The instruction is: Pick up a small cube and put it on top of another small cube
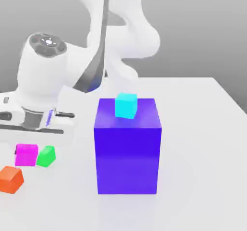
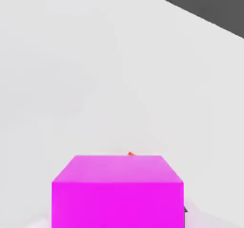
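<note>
The big white robot arm (image 1: 72, 75) leans over the flat white table (image 1: 202, 143), beside the tall blue-violet block (image 1: 128, 152) with a small cyan cube (image 1: 126, 105) on top. The small magenta cube (image 1: 26, 154) sits between the gripper's jaws, closed tight on it (next to the little green cube (image 1: 47, 156) and orange cube (image 1: 10, 179)). It looks light, hard and smooth, so squeezing its flat sides seems best.

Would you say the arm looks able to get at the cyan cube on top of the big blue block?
Probably yes: the cyan cube sits uncovered on top of the blue block. The arm is off to the exterior view's left, though its jaws look shut on the magenta cube.
</note>
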Motion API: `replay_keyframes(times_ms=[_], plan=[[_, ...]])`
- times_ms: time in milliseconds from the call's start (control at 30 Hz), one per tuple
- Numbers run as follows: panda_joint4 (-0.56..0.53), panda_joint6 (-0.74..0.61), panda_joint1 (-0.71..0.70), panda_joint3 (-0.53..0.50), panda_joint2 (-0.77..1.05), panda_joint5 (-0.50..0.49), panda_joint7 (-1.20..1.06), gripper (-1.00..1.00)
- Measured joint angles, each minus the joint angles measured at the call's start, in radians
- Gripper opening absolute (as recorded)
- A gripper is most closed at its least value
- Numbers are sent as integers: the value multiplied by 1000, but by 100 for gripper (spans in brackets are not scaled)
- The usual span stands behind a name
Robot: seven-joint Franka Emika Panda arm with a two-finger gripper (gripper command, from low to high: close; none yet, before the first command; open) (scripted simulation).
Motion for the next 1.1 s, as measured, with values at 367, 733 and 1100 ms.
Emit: replay_keyframes(times_ms=[367,733,1100], plan=[[-162,61,-99,-54,-125,181,500,-100],[-287,120,-241,-116,-210,339,933,-100],[-279,358,-203,-52,72,788,637,100]])
